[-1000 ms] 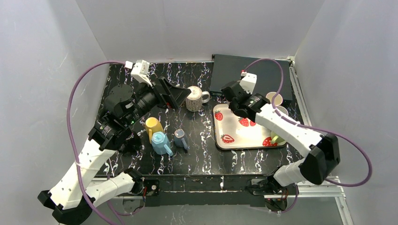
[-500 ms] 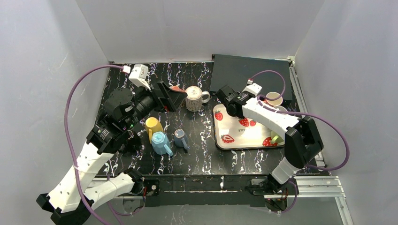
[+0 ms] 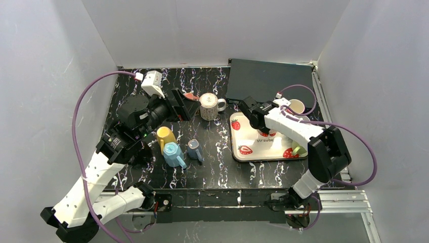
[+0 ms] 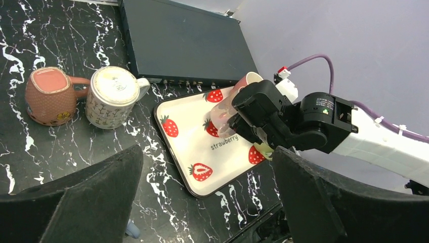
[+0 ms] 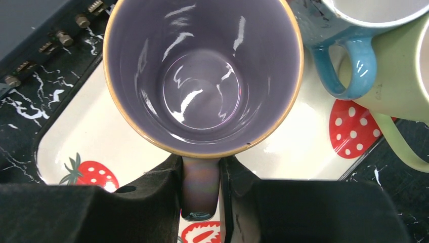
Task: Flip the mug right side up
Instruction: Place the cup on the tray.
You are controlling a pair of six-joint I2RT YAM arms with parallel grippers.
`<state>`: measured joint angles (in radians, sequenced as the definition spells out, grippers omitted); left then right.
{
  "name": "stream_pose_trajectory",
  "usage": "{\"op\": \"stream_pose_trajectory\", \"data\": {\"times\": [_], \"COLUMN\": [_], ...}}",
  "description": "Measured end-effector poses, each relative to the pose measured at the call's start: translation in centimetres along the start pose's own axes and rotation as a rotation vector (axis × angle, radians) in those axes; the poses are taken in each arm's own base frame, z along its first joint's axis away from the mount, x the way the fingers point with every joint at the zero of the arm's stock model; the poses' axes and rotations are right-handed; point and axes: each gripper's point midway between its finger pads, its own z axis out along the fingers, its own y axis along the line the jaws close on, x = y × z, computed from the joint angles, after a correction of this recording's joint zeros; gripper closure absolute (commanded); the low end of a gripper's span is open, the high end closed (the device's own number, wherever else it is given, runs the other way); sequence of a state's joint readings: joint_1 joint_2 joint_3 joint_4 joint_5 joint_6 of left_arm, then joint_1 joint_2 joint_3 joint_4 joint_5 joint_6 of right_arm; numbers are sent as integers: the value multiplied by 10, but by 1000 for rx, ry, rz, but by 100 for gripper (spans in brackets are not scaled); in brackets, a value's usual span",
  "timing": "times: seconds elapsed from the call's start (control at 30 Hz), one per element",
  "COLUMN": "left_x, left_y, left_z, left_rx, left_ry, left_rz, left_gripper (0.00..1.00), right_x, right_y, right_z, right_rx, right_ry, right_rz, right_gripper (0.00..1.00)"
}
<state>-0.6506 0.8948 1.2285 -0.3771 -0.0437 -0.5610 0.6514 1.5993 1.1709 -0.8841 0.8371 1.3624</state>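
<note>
Your right end effector (image 5: 201, 188) is pinching the handle of the purple mug (image 5: 202, 76), one finger on each side of it. The mug's mouth faces the wrist camera, so you look straight past the rim to its glossy bottom. In the left wrist view the mug is tilted over the strawberry tray (image 5: 60, 136), rim uppermost. You cannot tell whether its base touches the tray. Just beside it are a mug with a blue handle (image 5: 361, 71) and a green mug (image 5: 399, 86).

Your left end effector (image 4: 205, 152) is spread wide with nothing between its fingers, hanging above the black marbled surface (image 4: 30, 30). Beyond it a white patterned mug (image 4: 114, 96) stands bottom up, right beside a pink mug (image 4: 50, 96) and near a black box (image 4: 182, 40).
</note>
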Motion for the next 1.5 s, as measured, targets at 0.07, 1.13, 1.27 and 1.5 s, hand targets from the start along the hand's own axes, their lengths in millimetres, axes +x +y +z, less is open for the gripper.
{"op": "stream_pose_trajectory", "data": {"times": [0.07,1.13,1.27,1.5], "left_x": [1,12,12,12], "left_y": [1,13,13,14], "left_z": [0,3,3,3], "left_rx": [-4,-59,-60,-63], "left_ry": [2,41,42,41], "left_rz": [0,-5,-4,-4], "left_gripper": [3,3,3,3], "right_x": [2,-12,-13,-17], "right_y": [-4,28,37,58], "right_z": [2,37,37,41], "right_rx": [10,-36,-74,-166], "right_ry": [9,42,57,104], "right_rz": [6,106,119,160], "right_gripper": [99,44,42,42]}}
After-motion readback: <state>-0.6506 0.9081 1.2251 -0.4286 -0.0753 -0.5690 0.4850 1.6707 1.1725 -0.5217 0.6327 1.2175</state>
